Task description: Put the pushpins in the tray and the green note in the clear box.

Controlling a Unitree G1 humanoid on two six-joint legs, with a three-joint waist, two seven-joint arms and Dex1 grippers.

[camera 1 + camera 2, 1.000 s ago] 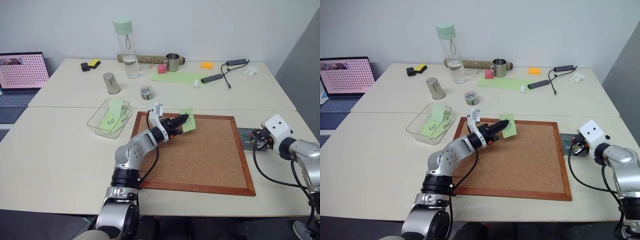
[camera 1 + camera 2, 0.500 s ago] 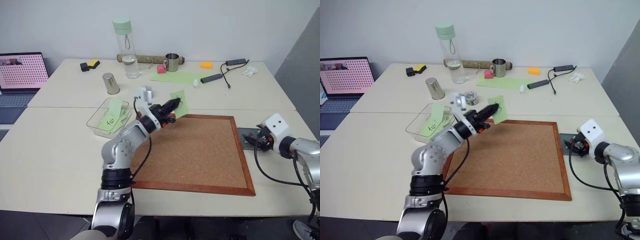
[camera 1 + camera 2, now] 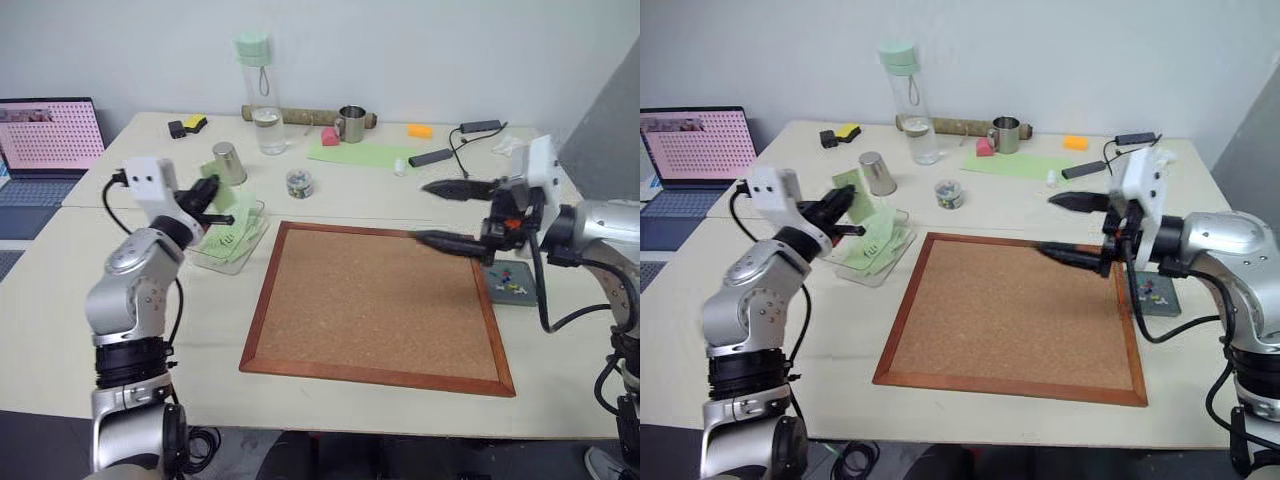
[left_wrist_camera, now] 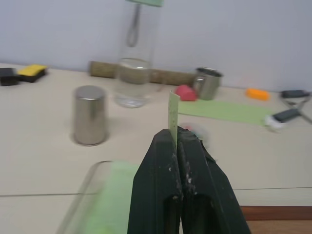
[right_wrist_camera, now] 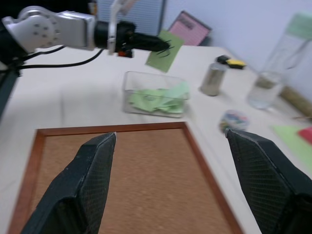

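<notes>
I see my left gripper (image 3: 845, 205) pinching the note (image 5: 164, 50) above the box (image 3: 222, 240); right gripper (image 3: 445, 215), fingers spread wide, hangs empty beside the tray (image 3: 512, 282).

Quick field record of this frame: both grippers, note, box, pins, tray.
left gripper: shut on the green note, held in the air above the clear box
right gripper: open, empty, above the corkboard near its right edge
clear box: holds other green notes
pushpins: in the tray
tray: on the table, right of the corkboard
left to do: green note not yet in the clear box
</notes>
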